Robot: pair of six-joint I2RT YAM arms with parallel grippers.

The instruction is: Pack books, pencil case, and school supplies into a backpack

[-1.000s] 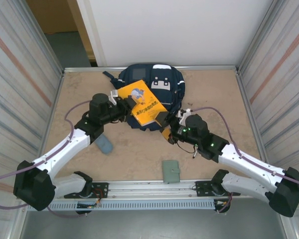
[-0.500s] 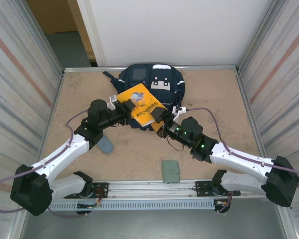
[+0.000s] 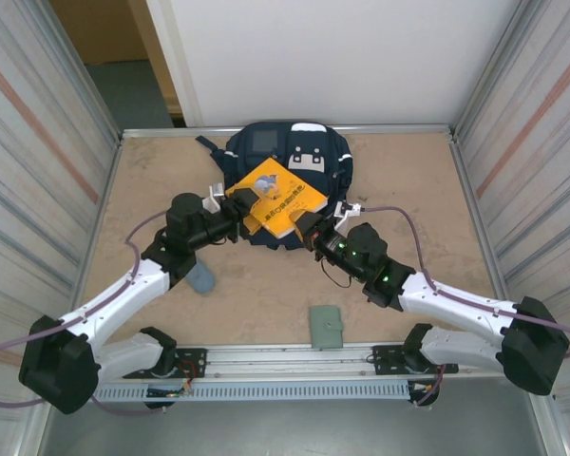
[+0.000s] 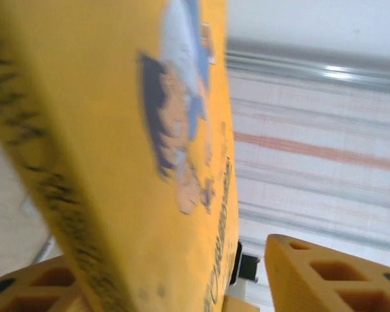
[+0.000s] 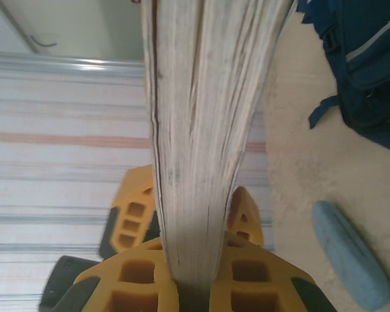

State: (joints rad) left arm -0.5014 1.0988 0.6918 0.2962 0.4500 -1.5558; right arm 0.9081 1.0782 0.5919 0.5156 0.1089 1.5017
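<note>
A thin yellow book (image 3: 283, 197) hangs tilted over the front of the navy backpack (image 3: 287, 149). My right gripper (image 3: 306, 228) is shut on its lower right edge; in the right wrist view the page edges (image 5: 198, 130) are pinched between the yellow fingers (image 5: 143, 283). My left gripper (image 3: 239, 217) stands open at the book's left edge. In the left wrist view the cover (image 4: 130, 149) fills the left side, and a gap separates it from the right finger (image 4: 331, 273). The slate-blue pencil case (image 3: 199, 277) lies on the table under the left arm. A grey-green booklet (image 3: 326, 326) lies near the front rail.
Striped walls (image 3: 38, 171) close in both sides, and a white panel (image 3: 332, 57) stands at the back. Bare tan table (image 3: 408, 190) lies to the right of the backpack. The pencil case (image 5: 348, 253) and the backpack (image 5: 370, 58) appear in the right wrist view.
My right gripper has moved in and shut on the book's edge. My left gripper has opened off the book. The book has shifted slightly right and back over the backpack.
</note>
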